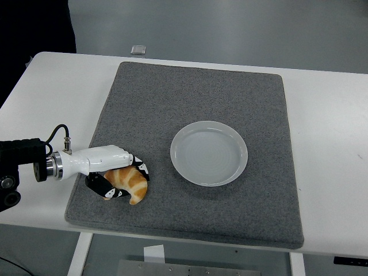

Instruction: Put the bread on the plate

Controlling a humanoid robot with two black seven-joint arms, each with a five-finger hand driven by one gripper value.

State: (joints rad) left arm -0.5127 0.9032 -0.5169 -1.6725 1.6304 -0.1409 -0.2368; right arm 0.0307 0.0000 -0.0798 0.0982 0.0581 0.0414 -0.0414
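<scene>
Golden-brown striped bread [130,182], white plate [209,153], speckled grey mat [195,103], white table [52,92].

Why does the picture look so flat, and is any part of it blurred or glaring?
The head view is evenly lit from above: the plate throws only a faint shadow on the grey mat, with soft sheen and no harsh glare. The bread and left hand look sharp, not motion-blurred. The top left corner is dark, and the table edges bow slightly.

A grey mat [190,115] covers the white table [328,132]; a small silvery object [138,49] lies beyond.
</scene>
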